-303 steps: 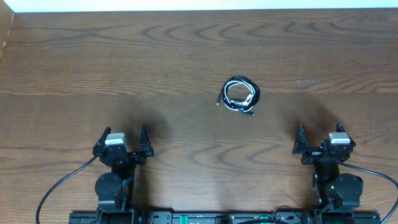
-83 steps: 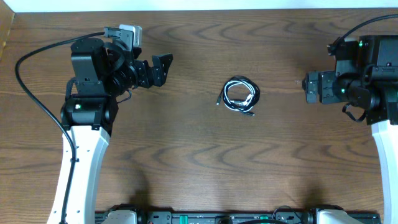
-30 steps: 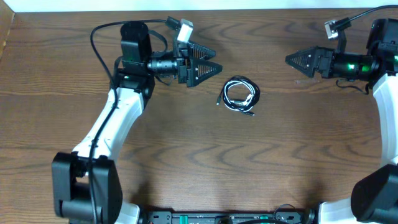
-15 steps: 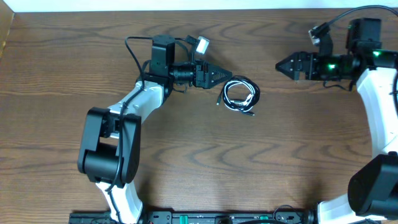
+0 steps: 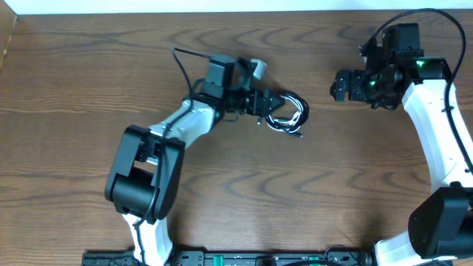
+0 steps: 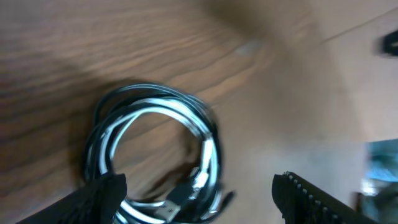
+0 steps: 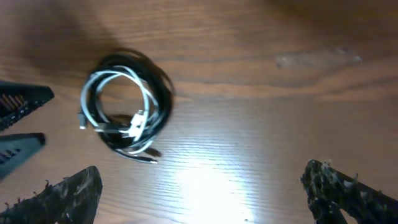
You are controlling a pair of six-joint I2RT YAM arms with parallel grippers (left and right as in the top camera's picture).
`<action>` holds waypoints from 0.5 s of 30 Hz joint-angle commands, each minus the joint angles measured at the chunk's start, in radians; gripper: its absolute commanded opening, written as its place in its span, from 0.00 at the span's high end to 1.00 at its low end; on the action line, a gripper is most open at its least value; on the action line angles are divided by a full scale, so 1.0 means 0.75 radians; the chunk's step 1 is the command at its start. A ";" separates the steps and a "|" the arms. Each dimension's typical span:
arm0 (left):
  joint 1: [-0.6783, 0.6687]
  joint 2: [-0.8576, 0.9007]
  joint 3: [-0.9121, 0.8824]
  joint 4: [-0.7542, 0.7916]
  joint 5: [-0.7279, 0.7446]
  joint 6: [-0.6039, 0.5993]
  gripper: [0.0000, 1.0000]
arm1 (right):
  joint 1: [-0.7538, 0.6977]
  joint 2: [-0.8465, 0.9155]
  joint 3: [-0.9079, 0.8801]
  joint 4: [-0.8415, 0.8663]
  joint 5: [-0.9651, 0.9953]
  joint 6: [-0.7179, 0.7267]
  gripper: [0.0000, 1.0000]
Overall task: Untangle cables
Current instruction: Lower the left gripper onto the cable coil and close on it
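Left hand (image 5: 273, 103) stood open at the left edge of the cable ring (image 5: 287, 111), gripping nothing, part of the ring below its fingers. Right hand (image 5: 338, 84) hung wide open, empty, well apart to the right. On the wood surface (image 5: 222, 192), black cable (image 6: 146, 90) and white cable (image 6: 155, 109) lay looped together. Untangling not begun; all separation left. Small plugs (image 6: 180, 202) within the ring.

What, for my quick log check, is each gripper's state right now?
Left gripper: open at the coiled cables, nothing gripped.
Right gripper: open, empty.
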 commanded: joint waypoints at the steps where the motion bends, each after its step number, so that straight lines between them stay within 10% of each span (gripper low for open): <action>1: -0.070 0.006 0.010 -0.053 -0.317 0.128 0.20 | 0.007 0.005 -0.007 -0.039 0.087 0.035 0.01; 15: -0.233 0.006 0.010 -0.161 -0.935 0.193 0.21 | 0.007 0.005 -0.007 -0.159 0.185 0.054 0.01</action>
